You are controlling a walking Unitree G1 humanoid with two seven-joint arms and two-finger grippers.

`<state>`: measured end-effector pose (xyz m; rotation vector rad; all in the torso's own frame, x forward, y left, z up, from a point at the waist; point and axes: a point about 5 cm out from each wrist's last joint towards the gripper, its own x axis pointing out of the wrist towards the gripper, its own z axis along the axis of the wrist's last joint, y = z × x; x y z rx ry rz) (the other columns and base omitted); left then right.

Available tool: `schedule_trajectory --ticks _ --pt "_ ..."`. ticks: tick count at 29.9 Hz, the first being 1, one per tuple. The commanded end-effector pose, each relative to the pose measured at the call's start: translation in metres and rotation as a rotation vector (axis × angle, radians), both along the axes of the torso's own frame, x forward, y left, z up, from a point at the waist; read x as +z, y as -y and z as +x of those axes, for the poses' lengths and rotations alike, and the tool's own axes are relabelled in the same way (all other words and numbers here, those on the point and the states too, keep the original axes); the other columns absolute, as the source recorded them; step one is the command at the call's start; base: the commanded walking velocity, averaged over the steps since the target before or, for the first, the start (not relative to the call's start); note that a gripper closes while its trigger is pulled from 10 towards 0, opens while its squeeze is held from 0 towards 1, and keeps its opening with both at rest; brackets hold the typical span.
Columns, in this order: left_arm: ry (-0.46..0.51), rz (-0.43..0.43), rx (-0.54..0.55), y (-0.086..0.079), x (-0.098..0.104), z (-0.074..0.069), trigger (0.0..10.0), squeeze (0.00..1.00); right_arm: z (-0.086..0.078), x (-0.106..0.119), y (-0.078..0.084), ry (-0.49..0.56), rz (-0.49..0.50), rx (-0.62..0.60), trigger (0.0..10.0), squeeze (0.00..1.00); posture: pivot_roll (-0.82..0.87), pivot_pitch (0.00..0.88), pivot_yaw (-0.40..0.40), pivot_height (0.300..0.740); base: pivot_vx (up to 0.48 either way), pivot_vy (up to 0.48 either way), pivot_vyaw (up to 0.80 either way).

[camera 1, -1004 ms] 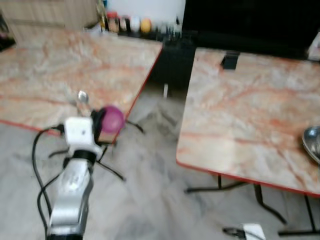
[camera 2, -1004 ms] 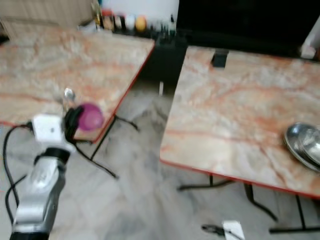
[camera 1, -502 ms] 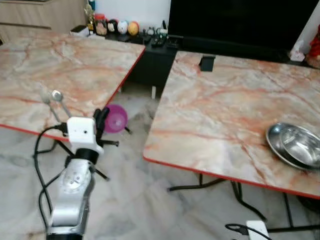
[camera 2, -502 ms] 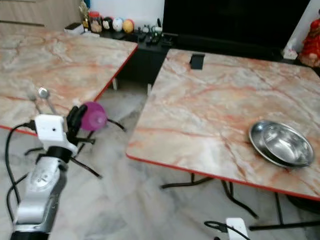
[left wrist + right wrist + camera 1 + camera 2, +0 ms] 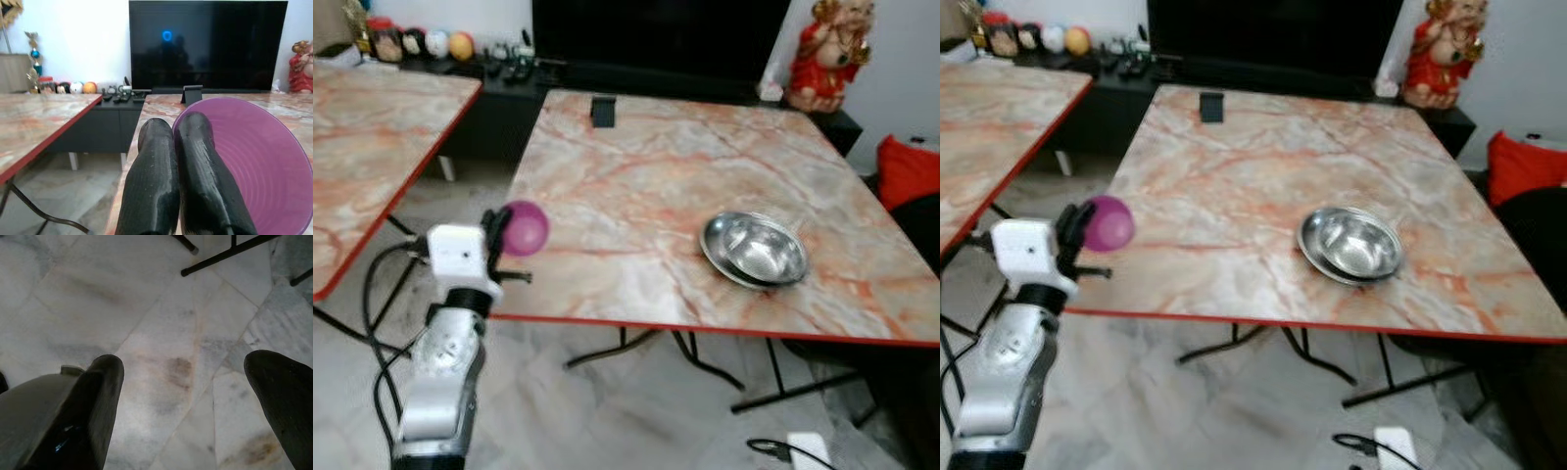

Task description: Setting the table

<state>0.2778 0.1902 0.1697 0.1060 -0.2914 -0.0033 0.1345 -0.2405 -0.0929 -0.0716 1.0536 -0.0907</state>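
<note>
Left eye view is showing me a very different scene from a second ago: I am turning the robot to its right, so the whole picture is sliding, not the furniture. The near marble-patterned table with the red edge (image 5: 636, 166) is now sitting square in front of me, and the second marble table (image 5: 372, 127) with the spoons is dropping off to the robot's left, with the spoons themselves out of frame.

I am carrying the small purple plastic bowl (image 5: 525, 228) in the left gripper (image 5: 499, 235). Through the left wrist view I am seeing the two black fingers (image 5: 151, 191) pressed close together, clamped on the bowl's rim, with the bowl tipped on its side and its open mouth facing the camera. It is hanging in the air right at the near left corner of the table, not yet resting on the top.

The shiny round steel bowl (image 5: 754, 249) is coming fully into view on the table, well apart from the purple one, and a small dark stand (image 5: 602, 111) is sitting near the far edge.

The right gripper (image 5: 186, 401) is hanging idle, fingers spread wide over the pale marble floor (image 5: 161, 333).

I am judging this as the end of the carry: the turn is lining me up, and what remains is reaching over the tabletop, levelling the bowl and letting go.
</note>
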Motion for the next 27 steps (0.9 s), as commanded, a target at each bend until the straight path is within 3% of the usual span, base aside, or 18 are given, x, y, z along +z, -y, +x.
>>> schedule_trajectory --ticks 1,16,27 --pt "-0.002 0.004 -0.019 0.006 0.0 0.0 10.0 0.0 -0.001 0.003 0.01 0.003 -0.026 -0.003 10.0 0.0 0.07 0.0 -0.091 0.74 0.0 -0.296 0.0" --pt "-0.043 0.077 0.044 -0.008 -0.002 0.002 10.0 0.0 0.0 0.003 0.01 0.005 -0.024 0.002 10.0 0.0 0.07 0.0 -0.084 0.74 0.0 -0.291 0.0" --pt "-0.066 0.115 0.006 -0.011 -0.001 0.006 10.0 0.0 0.003 0.003 0.006 0.016 -0.016 -0.014 10.0 0.0 0.07 0.0 -0.04 0.74 0.0 0.0 0.0"
